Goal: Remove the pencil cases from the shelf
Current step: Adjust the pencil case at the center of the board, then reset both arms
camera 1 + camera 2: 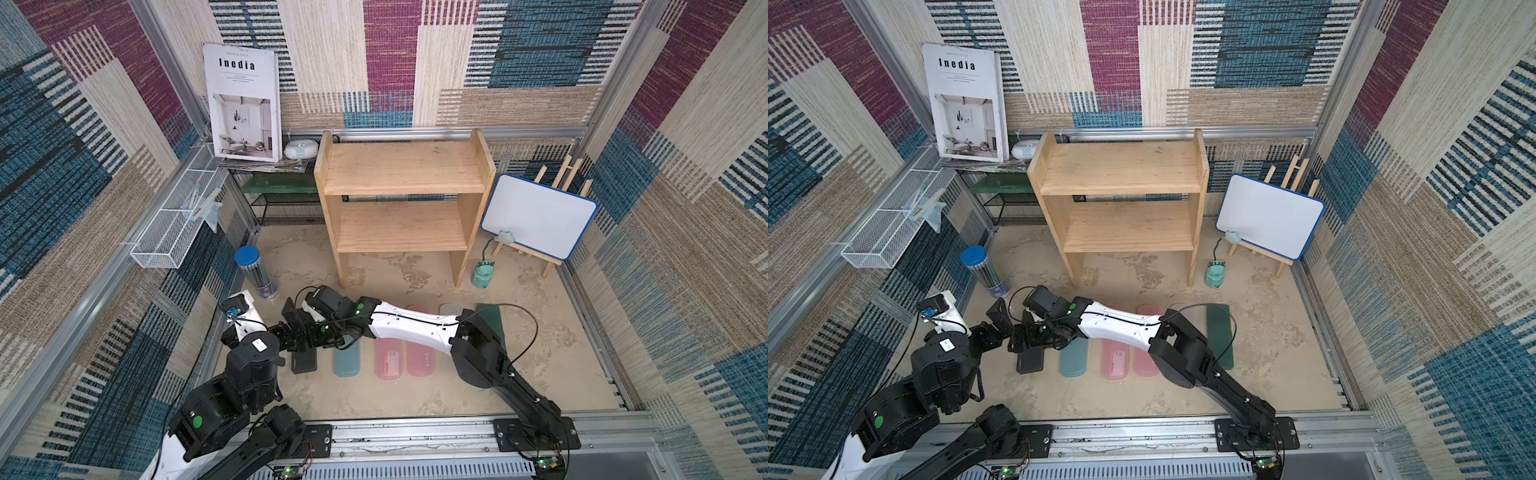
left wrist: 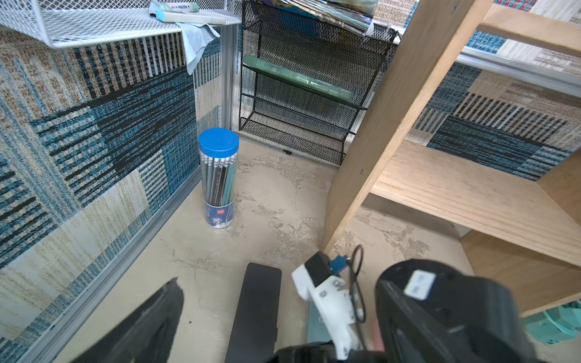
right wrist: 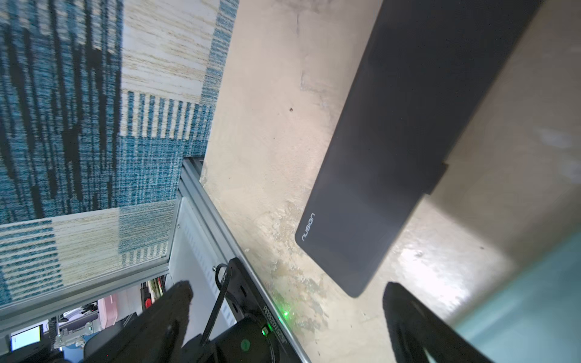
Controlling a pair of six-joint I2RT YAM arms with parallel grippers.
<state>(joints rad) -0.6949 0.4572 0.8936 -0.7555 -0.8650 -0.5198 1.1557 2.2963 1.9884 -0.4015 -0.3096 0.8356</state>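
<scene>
The wooden shelf (image 1: 403, 174) (image 1: 1121, 174) stands at the back with both tiers bare. The pencil cases lie in a row on the floor in front of it: black (image 1: 304, 362), light blue (image 1: 346, 361), two pink (image 1: 388, 363) (image 1: 422, 357), frosted clear (image 1: 451, 309) mostly under the right arm, and dark green (image 1: 1219, 336). My right gripper (image 3: 289, 289) hangs open over the near end of the black case (image 3: 393, 141), holding nothing. My left gripper (image 2: 283, 314) is open beside it, with the black case (image 2: 256, 314) and the right wrist between its fingers.
A blue-capped cylinder of pencils (image 1: 255, 272) stands by the left wall. A black mesh rack (image 2: 301, 94) and a white wire basket (image 1: 178, 216) sit at the back left. A whiteboard on an easel (image 1: 540, 216) and a small green gadget (image 1: 482, 276) stand to the shelf's right.
</scene>
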